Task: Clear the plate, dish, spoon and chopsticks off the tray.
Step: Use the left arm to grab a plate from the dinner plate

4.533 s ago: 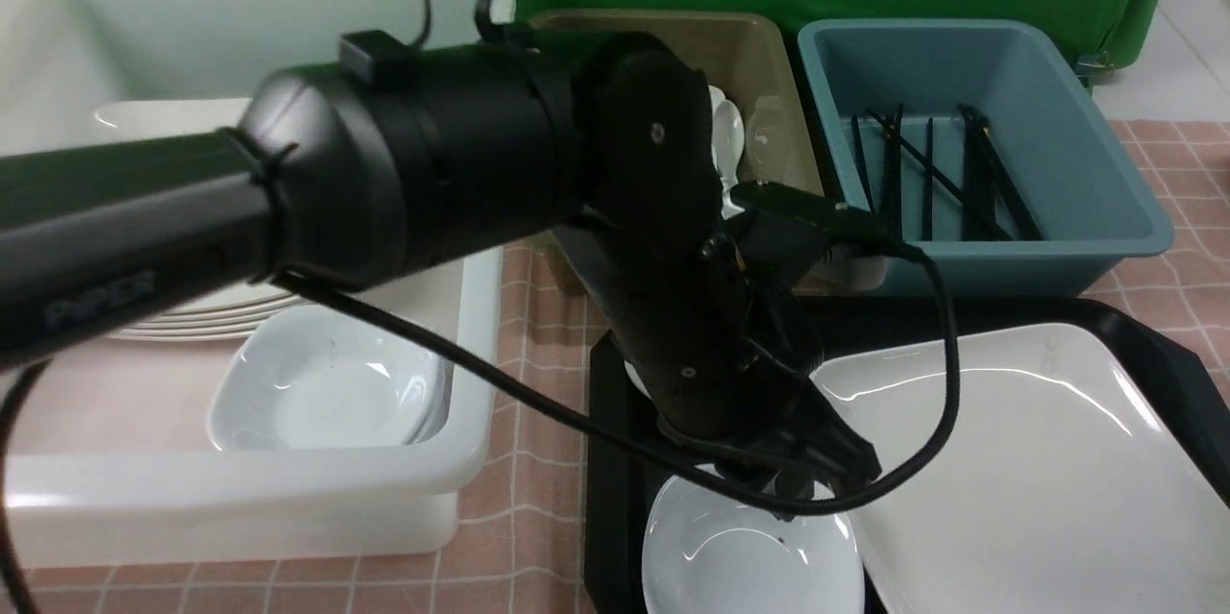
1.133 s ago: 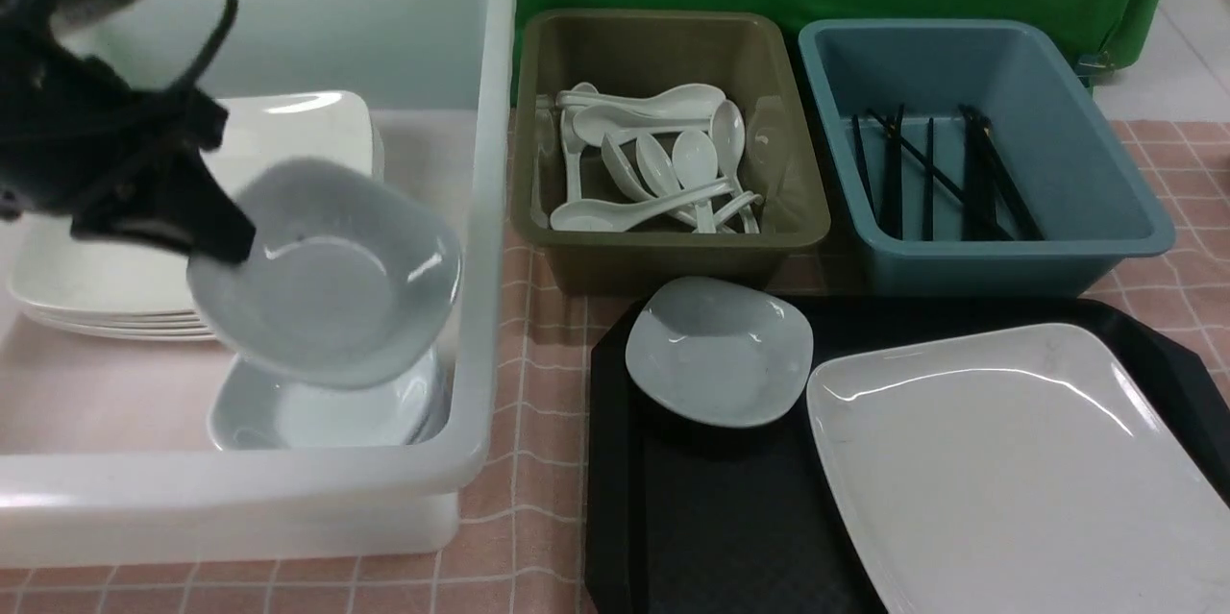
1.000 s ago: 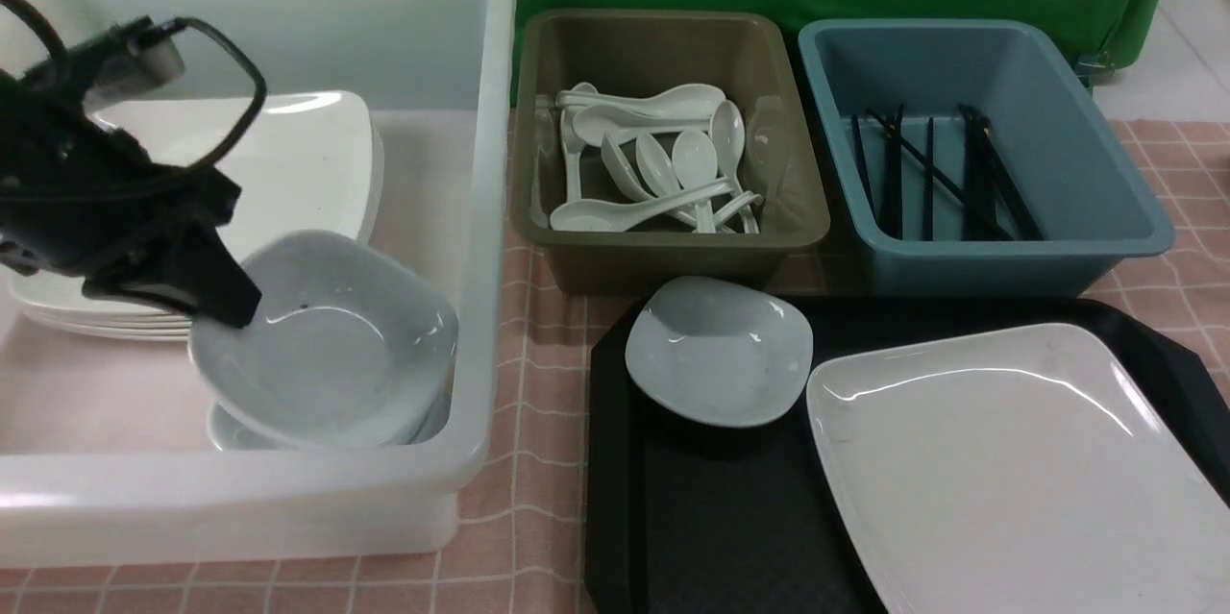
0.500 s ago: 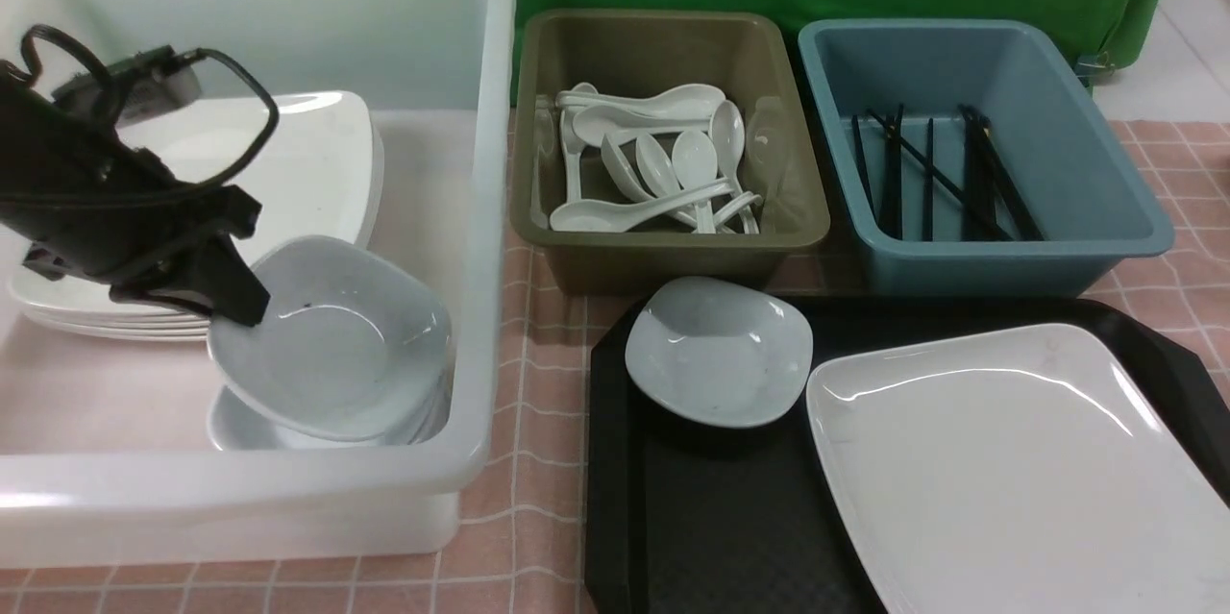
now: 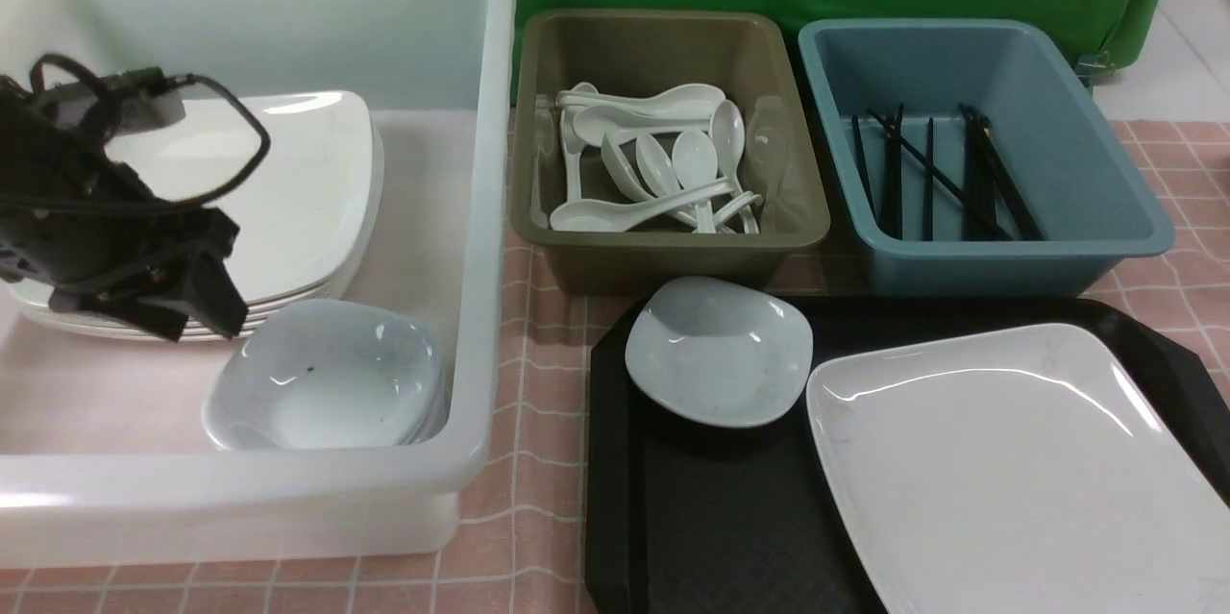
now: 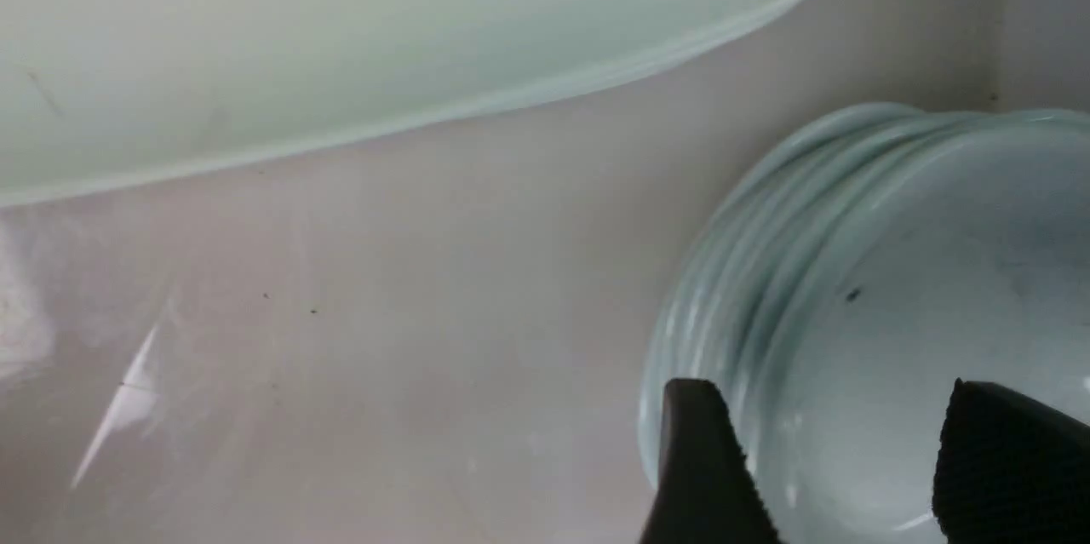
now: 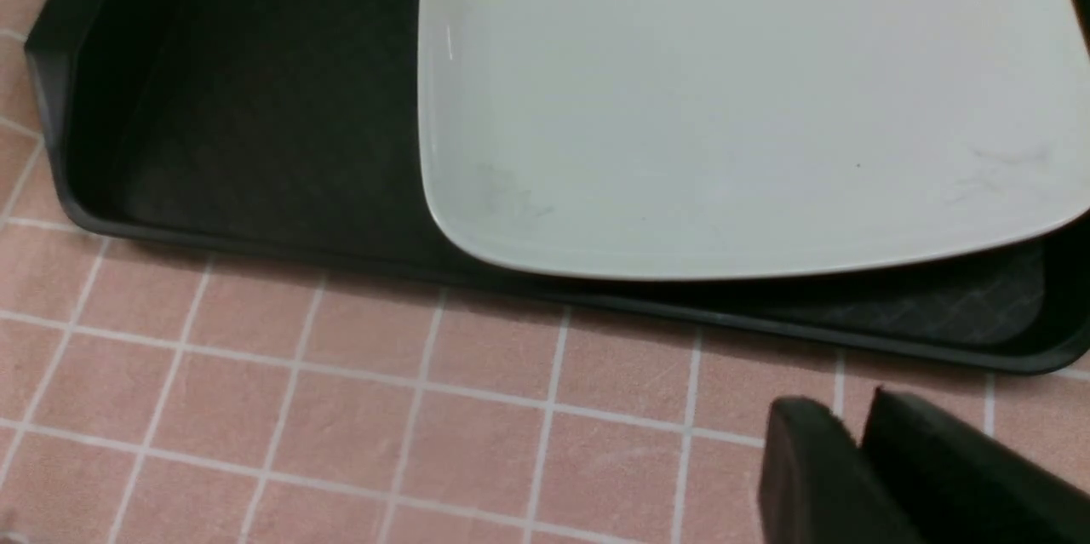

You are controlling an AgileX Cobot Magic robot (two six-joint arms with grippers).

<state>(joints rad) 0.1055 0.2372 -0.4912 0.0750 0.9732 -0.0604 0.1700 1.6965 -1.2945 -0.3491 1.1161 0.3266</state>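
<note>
Front view: the left gripper (image 5: 192,316) hangs inside the white bin (image 5: 480,210), just beside the bowl stack (image 5: 327,379). The plate (image 5: 1019,460) lies on the tray (image 5: 711,518), and the dish (image 5: 719,353) sits at the tray's far left corner. Spoons (image 5: 653,172) lie in the olive bin (image 5: 663,263), and chopsticks (image 5: 922,172) lie in the blue bin (image 5: 1009,263).

Left wrist view: the left gripper (image 6: 830,408) has its jaws spread wide over the bowl stack (image 6: 894,272) and holds nothing.

Right wrist view: the right gripper (image 7: 856,425) is over the tablecloth (image 7: 341,408), near the tray (image 7: 213,144). Its jaws are slightly open, with nothing between them. The plate (image 7: 724,101) rests in the tray.
</note>
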